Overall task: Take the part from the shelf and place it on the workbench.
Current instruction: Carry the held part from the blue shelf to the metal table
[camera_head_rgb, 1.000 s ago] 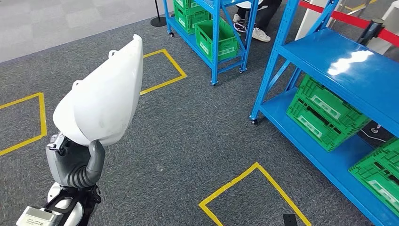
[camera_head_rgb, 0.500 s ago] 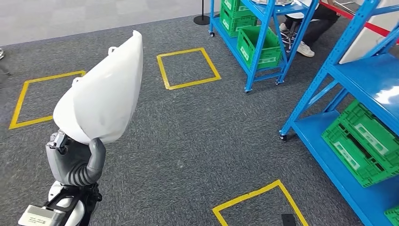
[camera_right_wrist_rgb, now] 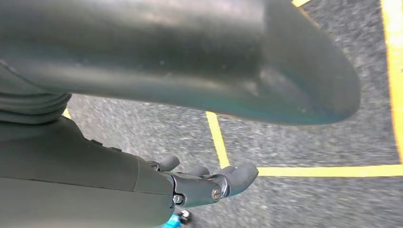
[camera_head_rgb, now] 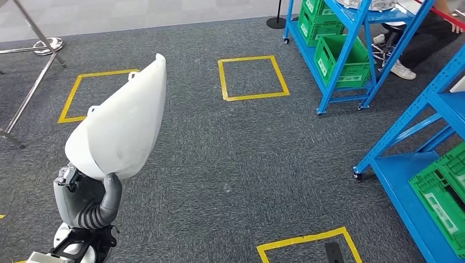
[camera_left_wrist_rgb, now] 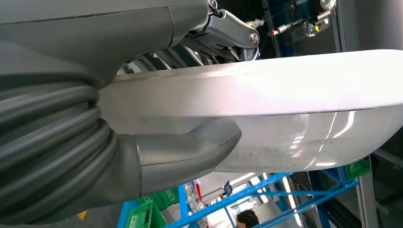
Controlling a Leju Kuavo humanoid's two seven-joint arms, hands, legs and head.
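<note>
The white part (camera_head_rgb: 122,118) is carried high off the floor in the left hand (camera_head_rgb: 88,192), well out in front of the body and away from the blue shelving (camera_head_rgb: 351,52) off to the right, and that clearance is judged to be the point of the pose: a broad curved shell like this is best kept clear of racks and legs while it is walked across grey carpet (camera_head_rgb: 230,164) marked with yellow taped squares (camera_head_rgb: 252,76). The grip is taken at the wide rounded end, low down, where the thick grey thumb (camera_left_wrist_rgb: 190,154) is pressed flat against the glossy outer face and the darker fingers (camera_left_wrist_rgb: 223,33) are hooked over the opposite side of the rim, so the shell's edge is clamped between them; from the left wrist the bowl of the part (camera_left_wrist_rgb: 294,109) is seen running away from the palm. Its long axis is held steeply upright, tilted a little to the right, with the narrow tip pointing up and away from the robot and the broad end down at the hand. The right hand (camera_right_wrist_rgb: 209,183) is seen hanging over the carpet, fingers loosely curled with nothing between them. Green crates (camera_head_rgb: 342,60) sit on the lower shelf of the rack, a person's shoes (camera_head_rgb: 403,68) are seen behind it, and only the workbench's metal legs are yet in sight, so the carry is judged unfinished
</note>
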